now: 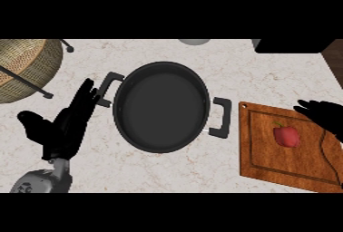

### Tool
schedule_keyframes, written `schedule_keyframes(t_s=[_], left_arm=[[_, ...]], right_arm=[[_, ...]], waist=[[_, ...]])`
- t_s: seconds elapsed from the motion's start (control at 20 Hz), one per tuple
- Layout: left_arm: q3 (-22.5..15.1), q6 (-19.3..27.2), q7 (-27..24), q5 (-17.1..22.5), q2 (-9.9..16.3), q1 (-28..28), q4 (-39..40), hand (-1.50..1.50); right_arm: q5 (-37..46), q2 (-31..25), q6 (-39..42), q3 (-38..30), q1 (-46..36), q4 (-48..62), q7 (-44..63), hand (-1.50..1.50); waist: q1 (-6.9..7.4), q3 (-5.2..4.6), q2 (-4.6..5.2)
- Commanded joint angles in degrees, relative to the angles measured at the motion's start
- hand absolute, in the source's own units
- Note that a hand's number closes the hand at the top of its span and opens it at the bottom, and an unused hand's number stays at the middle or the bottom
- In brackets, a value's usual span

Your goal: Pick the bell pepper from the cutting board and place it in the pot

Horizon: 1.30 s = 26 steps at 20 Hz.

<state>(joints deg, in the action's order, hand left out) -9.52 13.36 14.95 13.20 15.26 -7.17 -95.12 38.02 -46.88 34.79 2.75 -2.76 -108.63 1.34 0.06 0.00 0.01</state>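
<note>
Risk, as we judge it, is our open right hand (326, 115) nudging the bell pepper (286, 136) off the cutting board (268, 163) instead of carrying it to the pot (161, 106).

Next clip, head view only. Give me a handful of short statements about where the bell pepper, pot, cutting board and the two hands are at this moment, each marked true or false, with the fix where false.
1. The bell pepper lies on the cutting board. True.
2. The pot already holds the bell pepper. False: nothing shows inside the pot.
3. The cutting board is to the right of the pot. True.
4. The right hand is curled round the bell pepper. False: it is at the view's right edge above the board, beside the pepper and not holding it.
5. The left hand is open, left of the pot. True.
6. A woven basket sits at the lower right. False: it is at the upper left.
</note>
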Motion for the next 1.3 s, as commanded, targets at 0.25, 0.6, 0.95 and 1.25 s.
schedule_keyframes(t_s=[0.25,0.6,0.95,1.25], left_arm=[[2.0,-1.9,-0.8,-2.9,-3.5,-0.4,1.8,0.00],[2.9,-3.6,0.3,-4.1,-4.6,0.6,0.3,0.00],[3.7,-3.8,4.5,-4.9,-5.1,1.1,-3.3,0.00],[4.7,-4.5,4.0,-6.2,-6.9,-1.4,-0.4,0.00]], right_arm=[[5.8,8.8,1.7,0.4,1.5,-4.1,1.1,-1.50],[12.3,12.5,-0.6,0.3,2.7,-0.1,0.3,-1.50],[18.1,18.2,2.2,4.2,-5.8,5.4,6.5,-1.50],[24.5,16.5,-3.7,5.4,-2.8,11.3,-0.7,-1.50]], waist=[[-0.16,-0.01,-0.04],[-0.10,0.00,-0.03],[0.20,-0.01,-0.02],[-0.05,0.00,-0.01]])
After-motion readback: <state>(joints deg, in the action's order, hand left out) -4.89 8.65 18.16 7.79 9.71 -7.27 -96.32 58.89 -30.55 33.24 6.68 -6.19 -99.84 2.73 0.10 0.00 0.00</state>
